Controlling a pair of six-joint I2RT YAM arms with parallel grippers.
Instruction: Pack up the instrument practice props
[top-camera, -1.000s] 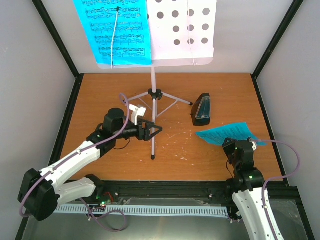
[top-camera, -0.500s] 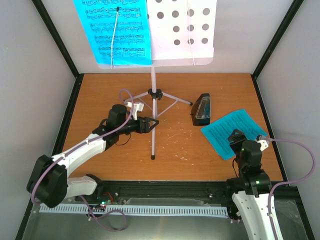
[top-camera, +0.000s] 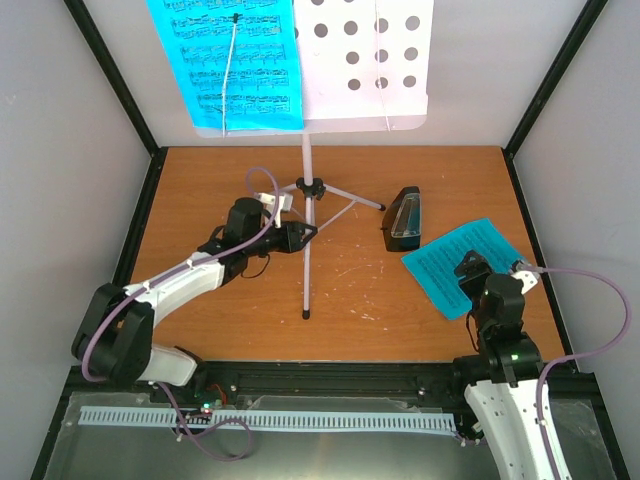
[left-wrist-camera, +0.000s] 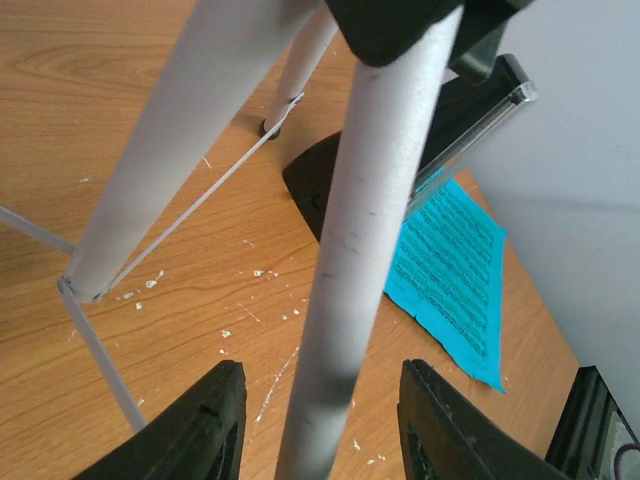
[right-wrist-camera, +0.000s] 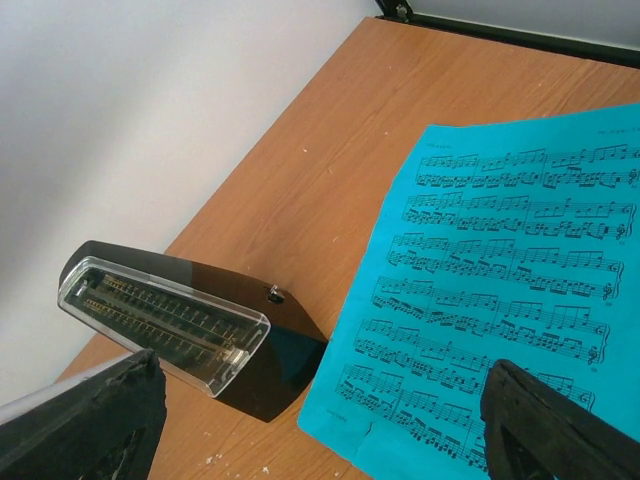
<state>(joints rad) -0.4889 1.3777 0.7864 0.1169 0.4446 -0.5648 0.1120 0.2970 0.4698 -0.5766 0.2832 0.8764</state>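
The white tripod music stand (top-camera: 306, 160) stands at the back of the table, its hole-punched desk (top-camera: 365, 60) carrying one cyan sheet-music page (top-camera: 235, 60). My left gripper (top-camera: 303, 236) straddles the stand's near leg (left-wrist-camera: 370, 250) just below the black hub. It is open, with a gap on each side of the tube in the left wrist view, where the left gripper (left-wrist-camera: 320, 372) shows. A second cyan page (top-camera: 465, 262) lies flat on the table beside the black metronome (top-camera: 403, 220). My right gripper (top-camera: 470, 268) hovers open over that page's near edge, holding nothing. In the right wrist view the right gripper (right-wrist-camera: 320, 372) frames the metronome (right-wrist-camera: 190, 335) and page (right-wrist-camera: 500, 300).
Grey walls with black frame posts close in the wooden table (top-camera: 200, 180) on the left, back and right. The stand's other legs and thin wire braces (left-wrist-camera: 190, 205) spread around my left gripper. White specks are scattered on the wood near the leg's foot.
My right gripper opened and let go of the raised cyan page, which now lies flat. My left gripper moved toward the back onto the stand's leg and its jaws narrowed.
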